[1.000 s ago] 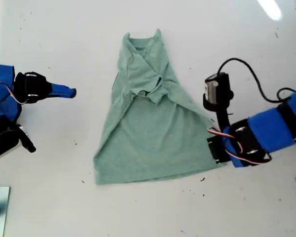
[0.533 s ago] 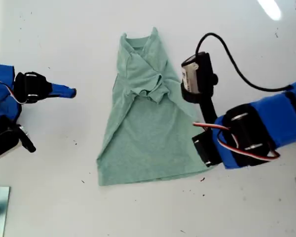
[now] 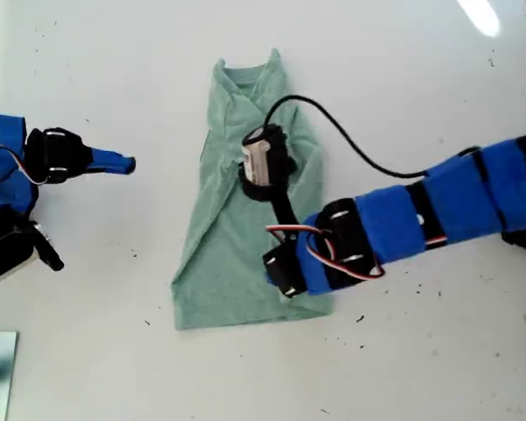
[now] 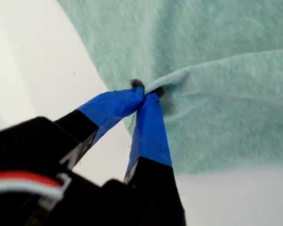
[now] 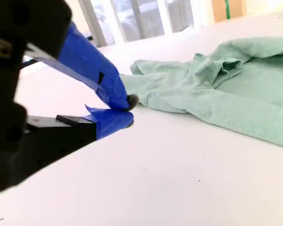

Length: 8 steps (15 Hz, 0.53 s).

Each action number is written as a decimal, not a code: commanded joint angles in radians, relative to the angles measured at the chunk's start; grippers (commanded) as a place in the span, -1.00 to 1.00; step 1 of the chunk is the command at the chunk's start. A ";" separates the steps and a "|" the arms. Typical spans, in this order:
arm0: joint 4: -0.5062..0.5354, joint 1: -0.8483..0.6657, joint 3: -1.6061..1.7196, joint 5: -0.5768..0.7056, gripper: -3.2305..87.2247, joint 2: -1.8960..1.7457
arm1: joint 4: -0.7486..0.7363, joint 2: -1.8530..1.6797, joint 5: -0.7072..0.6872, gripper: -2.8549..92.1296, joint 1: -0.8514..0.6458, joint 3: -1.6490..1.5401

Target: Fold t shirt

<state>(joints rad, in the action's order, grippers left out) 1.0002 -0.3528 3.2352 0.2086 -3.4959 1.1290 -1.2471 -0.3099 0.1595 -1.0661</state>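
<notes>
The t shirt (image 3: 245, 228) lies mid-table (image 3: 421, 368), collar far, hem near. My first gripper (image 4: 144, 94) pinches its edge, carried over from the exterior view's right: side fold in hand. Next, likely lay and release. My second gripper (image 5: 122, 108), pressed together, empty, hovers at exterior view's left.

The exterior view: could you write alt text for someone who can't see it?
From above, a blue arm entering from the exterior view's right reaches over a pale green t shirt on a white table, folding it. A second blue arm sits at the exterior view's left, apart from the cloth.
</notes>
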 commanded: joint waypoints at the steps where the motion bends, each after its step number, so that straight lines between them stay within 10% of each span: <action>1: -0.020 0.009 0.011 0.005 -0.94 -0.006 | -0.230 0.035 -0.078 -0.95 -0.017 0.046; 3: -0.020 0.012 0.011 0.005 -0.94 -0.006 | -0.183 0.015 -0.115 -0.33 -0.014 0.048; 8: -0.020 0.011 0.011 0.005 -0.94 -0.006 | 0.235 -0.457 -0.123 -0.42 -0.014 -0.066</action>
<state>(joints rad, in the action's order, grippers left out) 1.0002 -0.3528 3.2352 0.2086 -3.4959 1.2441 -1.4880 -0.4188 0.1519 -1.1029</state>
